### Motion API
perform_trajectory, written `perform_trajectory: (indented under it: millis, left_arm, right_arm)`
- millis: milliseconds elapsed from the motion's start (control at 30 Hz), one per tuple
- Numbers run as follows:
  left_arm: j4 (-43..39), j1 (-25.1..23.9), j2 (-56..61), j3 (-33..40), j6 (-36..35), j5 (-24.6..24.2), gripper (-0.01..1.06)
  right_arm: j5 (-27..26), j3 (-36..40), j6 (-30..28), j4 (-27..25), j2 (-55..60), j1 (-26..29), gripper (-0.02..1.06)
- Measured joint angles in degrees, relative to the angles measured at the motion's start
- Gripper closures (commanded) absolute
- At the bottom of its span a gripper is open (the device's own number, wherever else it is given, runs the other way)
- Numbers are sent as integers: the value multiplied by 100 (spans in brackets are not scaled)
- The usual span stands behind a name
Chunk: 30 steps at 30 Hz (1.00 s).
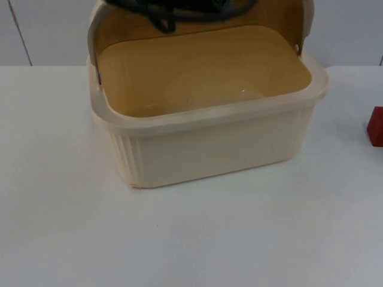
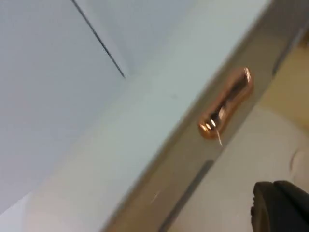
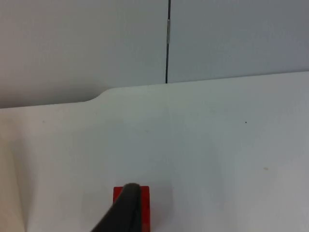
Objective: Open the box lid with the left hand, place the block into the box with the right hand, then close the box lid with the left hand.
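Cream box [image 1: 209, 140] sitting on the white bench [image 1: 179, 239] with its lid [image 1: 197, 24] standing open at the far side, red block [image 1: 376, 127] lying on the bench well right of the box, left end effector [image 2: 277, 205] hovering beside the lid's copper knob [image 2: 227, 104], right end effector [image 3: 123, 210] hanging high over the block, grip state of both impossible to tell.

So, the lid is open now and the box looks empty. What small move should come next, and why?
Probably the right gripper should go down onto the red block and grasp it. The box stands open with nothing inside, its lid raised at the back, and the block lies on the table to the box's right, far below that gripper's fingertip.
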<state>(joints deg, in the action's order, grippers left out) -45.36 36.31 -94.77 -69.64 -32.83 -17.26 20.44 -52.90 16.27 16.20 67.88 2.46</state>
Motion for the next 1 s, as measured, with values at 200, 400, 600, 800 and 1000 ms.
perform_trajectory:
  millis: [200,400,600,800,1000]
  left_arm:
    - [36,0,665,0,0,-47,105]
    - [-723,-544,1595,0,0,-544,105]
    - [-713,-1922,2168,0,-122,-681,105]
    - [-84,-2760,2217,288,-151,-278,105]
    - [1332,-3027,2160,896,661,54,105]
  right_arm:
    - [-33,0,0,0,0,0,1]
    - [-33,0,0,0,0,0,1]
    - [-38,0,0,0,0,0,1]
    - [-38,0,0,0,0,0,1]
    - [-47,0,0,0,0,0,1]
